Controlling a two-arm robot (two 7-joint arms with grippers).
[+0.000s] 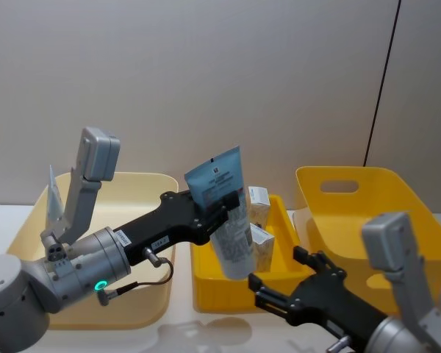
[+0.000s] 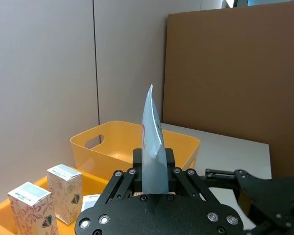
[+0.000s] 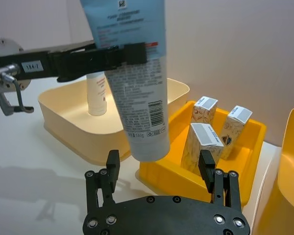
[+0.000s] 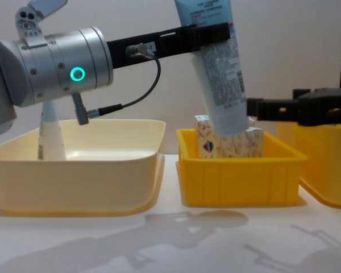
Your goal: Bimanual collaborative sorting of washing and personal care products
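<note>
A cream bin (image 1: 143,176) is located at the left of the table. A whitish cone-shaped tube (image 4: 51,133) is stood upright inside it, against its left wall.

The left gripper (image 1: 222,202) is extended toward the centre and is clamped on a pale blue tube (image 1: 231,228) at mid-length. The tube is held tilted, crimped end up and cap end down, above a small yellow tray (image 1: 220,294). Marbled cartons (image 3: 202,147) are stood upright in this tray, just behind the tube's lower end; contact between them cannot be determined.

The right gripper (image 1: 279,283) is positioned near the tray's front right corner. Its fingers are spread apart and nothing is held.

A large yellow bin (image 1: 397,191) is placed at the right.
</note>
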